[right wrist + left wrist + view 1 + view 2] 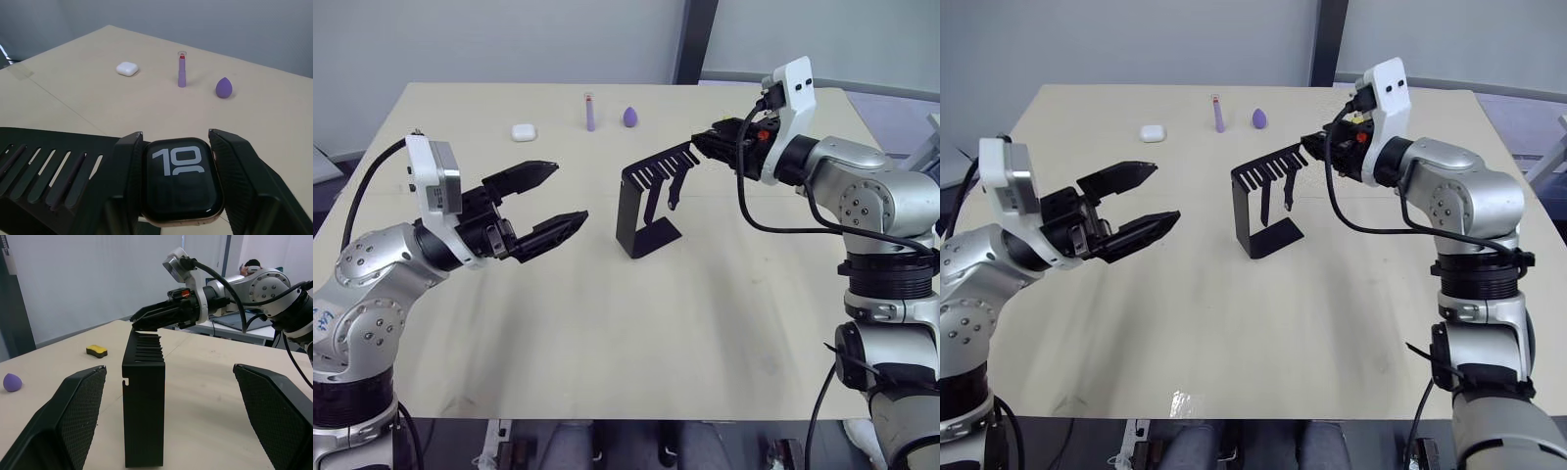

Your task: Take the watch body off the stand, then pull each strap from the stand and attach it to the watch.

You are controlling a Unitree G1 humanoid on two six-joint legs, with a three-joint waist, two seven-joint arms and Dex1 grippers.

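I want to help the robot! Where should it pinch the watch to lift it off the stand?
Probably by its two side edges, coming in from the arm's free end. The watch lies screen up on the stand, so its rim is what's free. The right gripper already closes there.

Pale table (pixel 607 323) — on it the stand (pixel 641 211), white case (pixel 523 131), lipstick (pixel 590 111), purple sponge (pixel 632 117), yellow-black block (pixel 97 350).

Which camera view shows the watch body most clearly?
The right wrist view: the watch body sits large between the right tool's fingers, screen showing "10". In the head and left wrist views, that tool hides it.
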